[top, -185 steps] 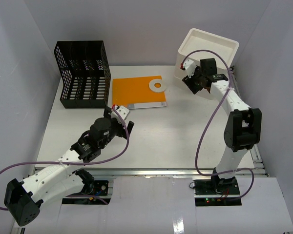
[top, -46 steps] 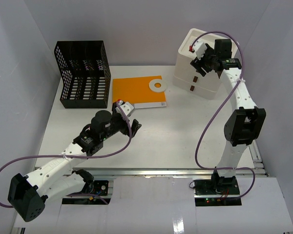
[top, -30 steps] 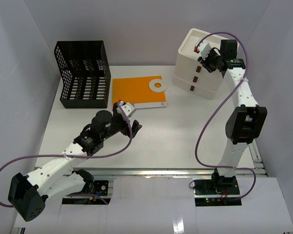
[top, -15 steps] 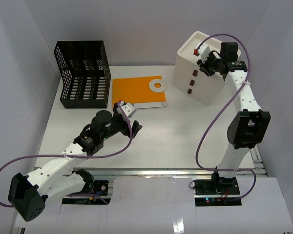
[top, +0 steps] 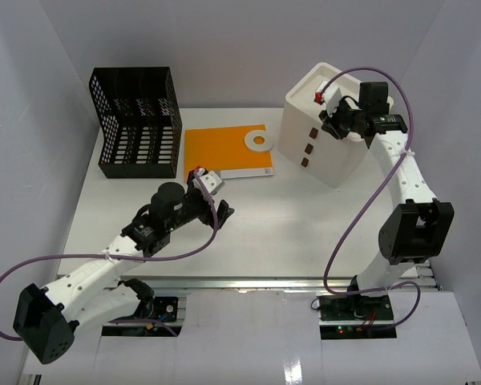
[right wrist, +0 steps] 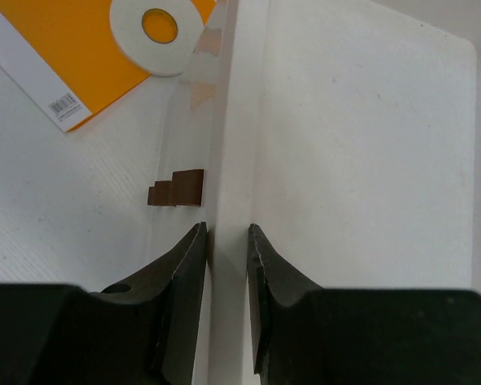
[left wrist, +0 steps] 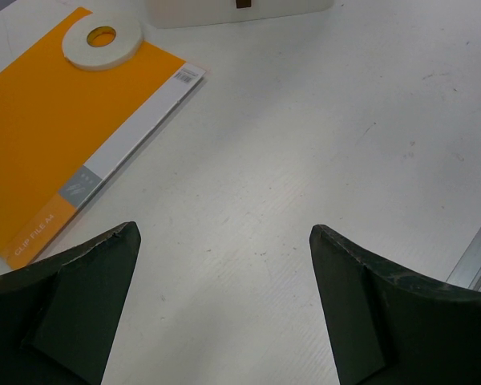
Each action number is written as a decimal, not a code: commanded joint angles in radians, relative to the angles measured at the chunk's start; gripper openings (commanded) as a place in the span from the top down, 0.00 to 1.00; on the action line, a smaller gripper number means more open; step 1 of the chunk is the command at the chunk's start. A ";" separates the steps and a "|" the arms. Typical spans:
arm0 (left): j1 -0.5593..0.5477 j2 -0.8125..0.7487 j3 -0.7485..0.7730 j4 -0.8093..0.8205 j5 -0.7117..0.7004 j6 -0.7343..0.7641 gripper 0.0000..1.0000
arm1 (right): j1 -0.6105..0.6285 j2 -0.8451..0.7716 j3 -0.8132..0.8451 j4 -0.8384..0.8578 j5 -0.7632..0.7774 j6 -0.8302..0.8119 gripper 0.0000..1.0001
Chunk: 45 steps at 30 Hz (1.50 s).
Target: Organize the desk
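Worktop (top: 289, 233) stretches lengthwise left to right, metal rail (top: 256, 281) facing the arm bases. Right pincer (right wrist: 227, 231) clamps the rim of the tilted white drawer box (top: 321, 152); left pincer (left wrist: 223, 233) gapes open.

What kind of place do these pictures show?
Probably a robot lab booth staged as an office: plain white walls around a white desk, with a black mesh file rack and an orange clip file.

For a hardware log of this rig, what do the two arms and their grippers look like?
The left arm and right arm are made of white links with bulky black joints, and each trails a loose purple cable. The left gripper and right gripper each have two dark, wedge-shaped fingers with scuffed edges.
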 commanded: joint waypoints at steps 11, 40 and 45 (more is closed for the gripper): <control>0.003 0.327 0.038 0.435 0.271 -0.348 0.02 | 0.029 -0.109 -0.152 -0.091 -0.083 0.042 0.92; -0.133 1.383 0.876 0.654 -0.175 -0.348 0.14 | 0.022 -0.150 -0.289 0.116 -0.162 0.246 0.62; -0.134 1.437 0.936 0.650 -0.201 -0.339 0.18 | 0.022 -0.152 -0.297 0.118 -0.175 0.239 0.62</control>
